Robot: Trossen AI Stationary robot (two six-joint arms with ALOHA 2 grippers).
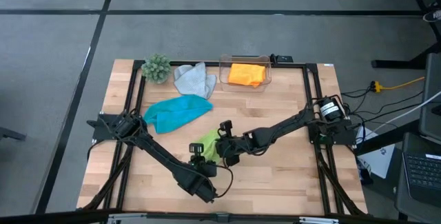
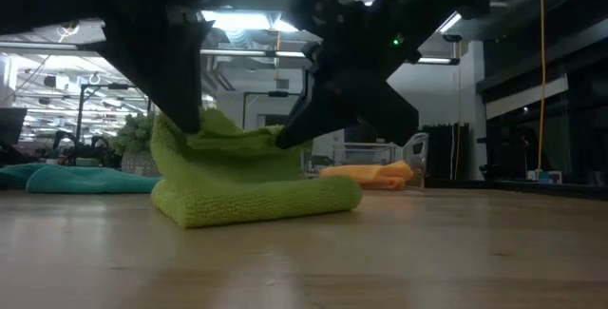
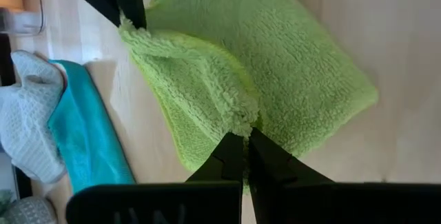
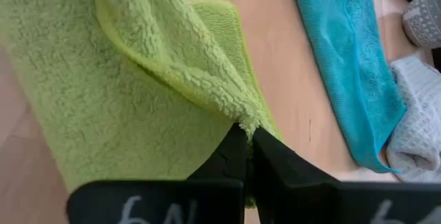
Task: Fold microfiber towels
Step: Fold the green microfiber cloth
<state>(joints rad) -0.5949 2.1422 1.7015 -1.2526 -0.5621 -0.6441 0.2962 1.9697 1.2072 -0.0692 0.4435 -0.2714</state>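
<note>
Lime green towel (image 1: 209, 144) pinched between both dark grippers; beyond them lie a turquoise towel (image 1: 177, 112), a light grey one (image 1: 193, 79), seemingly waffle-patterned, and an orange one (image 1: 247, 74).

Seen from overhead, the high camera looks straight down on the whole wooden table (image 1: 275, 169) and surrounding floor. The low camera sits at tabletop level near the front edge, facing the back edge and room beyond. Each wrist camera peers down at close range. All four views share the lime green towel (image 2: 247, 181) near the table's middle.
</note>
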